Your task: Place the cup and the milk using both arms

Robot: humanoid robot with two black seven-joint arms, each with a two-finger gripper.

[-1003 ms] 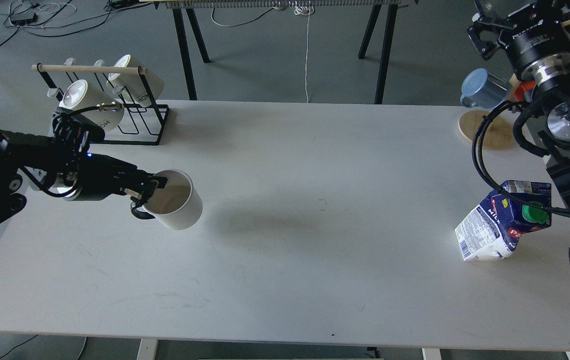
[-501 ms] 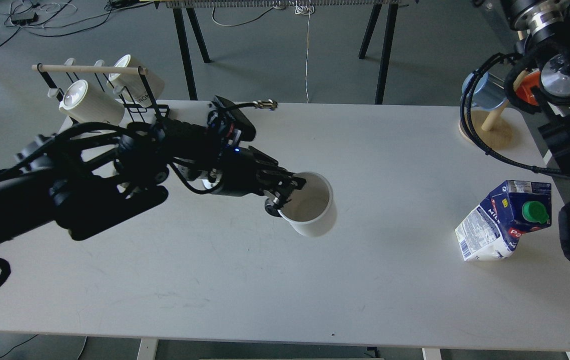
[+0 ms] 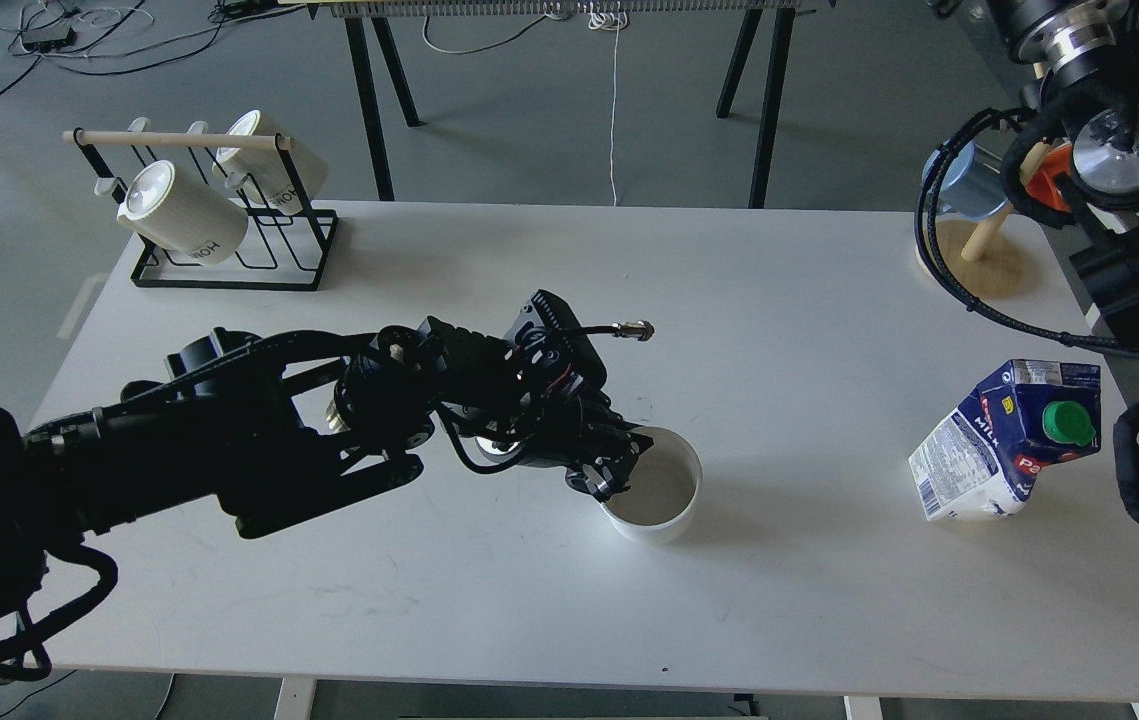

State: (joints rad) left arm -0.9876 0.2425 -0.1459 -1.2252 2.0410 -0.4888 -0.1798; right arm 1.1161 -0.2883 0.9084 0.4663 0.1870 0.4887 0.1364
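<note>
A white cup (image 3: 657, 487) stands upright, mouth up, at the middle of the white table (image 3: 489, 600); I cannot tell whether it touches the top. My left gripper (image 3: 617, 462) is shut on the cup's near-left rim and handle side. The milk carton (image 3: 1007, 440), blue and white with a green cap, stands upright near the table's right edge, with nothing holding it. My right arm (image 3: 1119, 150) is raised at the upper right, far above the carton, and its gripper is mostly out of the frame.
A black wire rack (image 3: 229, 250) with two white mugs stands at the back left. A blue cup (image 3: 964, 185) hangs on a wooden stand (image 3: 974, 262) at the back right. Black cables hang by the right edge.
My left arm has carried the cup from the left side rightwards to the table's middle, then lowered it and turned it upright. My right arm has risen, taking its gripper mostly out of the frame.
</note>
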